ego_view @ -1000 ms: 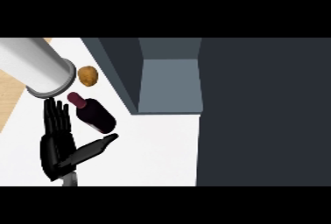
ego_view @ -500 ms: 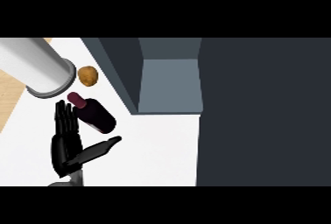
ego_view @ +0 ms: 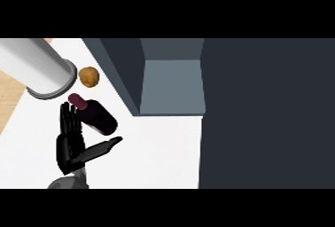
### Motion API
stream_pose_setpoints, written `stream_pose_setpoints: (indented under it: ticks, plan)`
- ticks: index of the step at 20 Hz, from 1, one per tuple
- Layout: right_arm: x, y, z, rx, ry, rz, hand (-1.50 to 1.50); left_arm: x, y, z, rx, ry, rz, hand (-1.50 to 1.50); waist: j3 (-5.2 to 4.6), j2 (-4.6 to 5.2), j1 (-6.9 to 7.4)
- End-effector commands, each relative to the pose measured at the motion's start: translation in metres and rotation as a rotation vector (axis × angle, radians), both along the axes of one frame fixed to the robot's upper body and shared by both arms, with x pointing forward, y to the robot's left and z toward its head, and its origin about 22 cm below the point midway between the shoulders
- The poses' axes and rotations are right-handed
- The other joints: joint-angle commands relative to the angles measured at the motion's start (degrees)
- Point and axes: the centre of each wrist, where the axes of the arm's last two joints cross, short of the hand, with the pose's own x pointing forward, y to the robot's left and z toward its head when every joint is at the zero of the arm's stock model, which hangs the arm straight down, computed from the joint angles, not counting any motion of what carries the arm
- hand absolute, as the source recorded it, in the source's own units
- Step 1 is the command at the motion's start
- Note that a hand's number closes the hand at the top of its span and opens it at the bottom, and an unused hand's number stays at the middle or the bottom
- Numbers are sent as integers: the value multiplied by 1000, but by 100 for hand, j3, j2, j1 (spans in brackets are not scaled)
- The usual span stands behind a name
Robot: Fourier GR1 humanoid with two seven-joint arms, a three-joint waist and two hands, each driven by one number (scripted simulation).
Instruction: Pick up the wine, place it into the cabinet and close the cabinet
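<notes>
The wine bottle [ego_view: 98,116], dark maroon, stands upright on the white counter [ego_view: 153,155], its neck pointing up and left. My left hand [ego_view: 68,148] is just left of it and open. Its fingers [ego_view: 67,119] stretch straight along the bottle's left side, close to the neck. The thumb [ego_view: 103,147] sticks out to the right below the bottle's base. The cabinet [ego_view: 171,86] stands open to the right of the bottle, showing a grey-blue inside. My right hand is out of view.
A brown rounded object [ego_view: 89,76] sits on the counter above the bottle. A large pale grey cylinder [ego_view: 36,66] slants in from the top left. A wide dark panel [ego_view: 268,111] fills the right side. A strip of wood [ego_view: 8,106] runs along the counter's left edge.
My left hand has moved up and to the right, bringing its fingers alongside the bottle. The bottle has not moved.
</notes>
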Motion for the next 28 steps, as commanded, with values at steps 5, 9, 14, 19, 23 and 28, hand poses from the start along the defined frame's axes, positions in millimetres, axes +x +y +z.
stream_pose_setpoints:
  ticks: [5, 9, 14, 19, 23, 28]
  plan:
    - [-51, 1, 14, 29, -59, 51, -150, 8, 17, -9, 3, 15, -1, -150, 2, -8, -19]
    - [-39, 6, 19, 22, -66, 69, -150, 24, 21, -22, -19, 21, 10, -150, -4, 5, -27]
    - [-42, 6, 14, 25, -57, 52, -150, 29, 3, -28, -30, 32, -18, -150, -1, 2, -23]
    - [-39, -2, 19, 23, -60, 48, -150, 18, 9, -38, -51, 13, -30, -150, 2, -3, 2]
    - [-39, 2, 14, 11, -75, 44, -150, 27, 5, -48, -74, -22, -25, -150, -2, 6, -30]
    - [-44, 6, 21, 37, -52, 68, -150, 30, 7, -44, -113, -29, -109, 150, -2, -9, -19]
